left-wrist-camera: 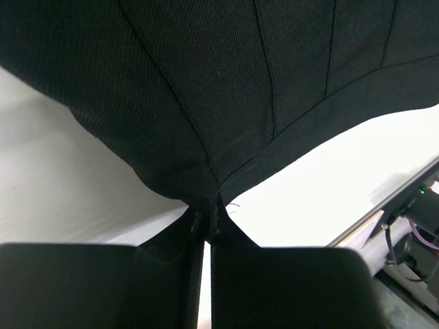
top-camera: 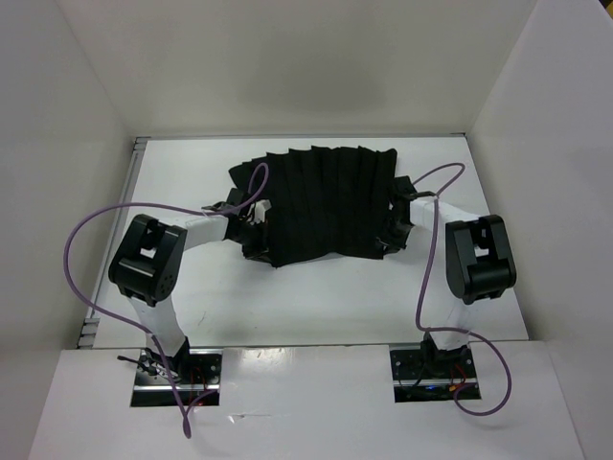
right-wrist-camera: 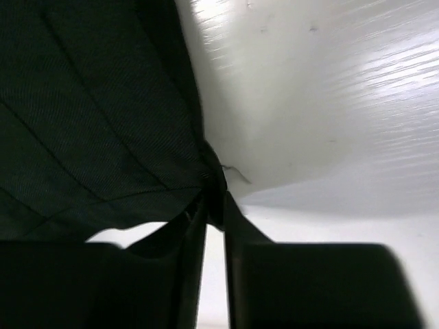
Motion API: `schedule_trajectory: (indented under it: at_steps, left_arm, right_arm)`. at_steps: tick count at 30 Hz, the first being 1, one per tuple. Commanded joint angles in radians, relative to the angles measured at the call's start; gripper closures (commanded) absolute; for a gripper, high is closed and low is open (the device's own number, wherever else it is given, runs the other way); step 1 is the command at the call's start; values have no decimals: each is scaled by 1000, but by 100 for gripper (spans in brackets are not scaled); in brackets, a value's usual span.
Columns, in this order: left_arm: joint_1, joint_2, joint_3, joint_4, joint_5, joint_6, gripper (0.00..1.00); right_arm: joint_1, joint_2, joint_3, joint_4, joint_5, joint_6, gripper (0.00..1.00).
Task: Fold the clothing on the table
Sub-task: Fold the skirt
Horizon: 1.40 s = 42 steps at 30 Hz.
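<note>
The clothing [top-camera: 326, 201], a black pleated skirt, lies spread at the back middle of the white table [top-camera: 316, 307]. At the garment's near left corner, my left gripper [top-camera: 257, 240] is shut on it. The left wrist view shows that gripper [left-wrist-camera: 208, 216] pinching a corner of the fabric [left-wrist-camera: 226, 82], which rises off the table there. My right gripper [top-camera: 388, 240] is at the near right corner. In the right wrist view, the right gripper [right-wrist-camera: 214, 202] has closed on the edge of the cloth [right-wrist-camera: 89, 123], with a narrow gap lower down between the fingers.
White walls enclose the table on three sides. A metal rail [top-camera: 134, 192] runs along the left edge. Purple cables [top-camera: 86, 240] [top-camera: 431, 249] loop above both arms. The arm bases [top-camera: 177, 374] [top-camera: 436, 369] sit on the near ledge.
</note>
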Motion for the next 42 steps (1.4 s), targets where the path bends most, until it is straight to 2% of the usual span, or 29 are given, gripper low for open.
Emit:
schedule_trajectory:
  at_steps: [1,3,4,7,10,11,14,15,19,21,22,23,28,29,33,34,37,39,42]
  left_arm:
    - [-6,56,9,-29,-11,40,99]
    - [-6,66,20,-29,-2,40,100]
    - [-6,79,29,-29,9,40,100]
    - [-6,99,142,-69,-3,53,100]
    - [34,152,294,-123,18,81,100]
    - [46,171,408,-138,35,93,100]
    - [83,208,567,-201,58,113,100]
    - [83,208,576,-210,58,122,100]
    - [103,136,494,-210,83,133,100]
    - [103,53,431,-198,112,158,100]
    - [91,13,353,-198,133,158,100]
    - [90,-28,319,-186,147,158,100]
    - [90,-391,209,-186,293,149,100]
    - [90,-507,208,-186,313,149,100]
    - [90,-796,208,-200,383,110,100]
    - [90,-882,236,-213,383,89,100]
    - [90,-946,294,-253,331,69,100]
    - [90,-946,308,-253,304,56,100]
    - [90,-834,258,-244,238,46,100]
  right_arm:
    - [40,35,-6,54,-20,14,84]
    - [53,44,-16,65,-29,14,97]
    - [62,44,-16,65,-40,14,100]
    - [62,15,61,56,-5,-1,100]
    - [43,19,246,-10,50,-49,100]
    - [22,19,347,-27,59,-59,100]
    - [-1,29,459,-64,59,-87,100]
    - [-10,13,460,-64,59,-98,100]
    - [-20,-66,373,-55,30,-107,100]
    - [-20,-157,285,-55,-16,-116,100]
    - [-20,-198,226,-67,-25,-116,100]
    - [-20,-291,201,-76,-51,-125,100]
    - [-7,-635,124,-168,-149,-153,100]
    - [3,-749,135,-187,-164,-176,100]
    - [13,-952,268,-279,-188,-214,100]
    - [13,-973,297,-306,-188,-215,100]
    - [22,-999,394,-316,-213,-234,100]
    - [22,-953,408,-299,-236,-234,100]
    - [22,-881,331,-199,-302,-218,100]
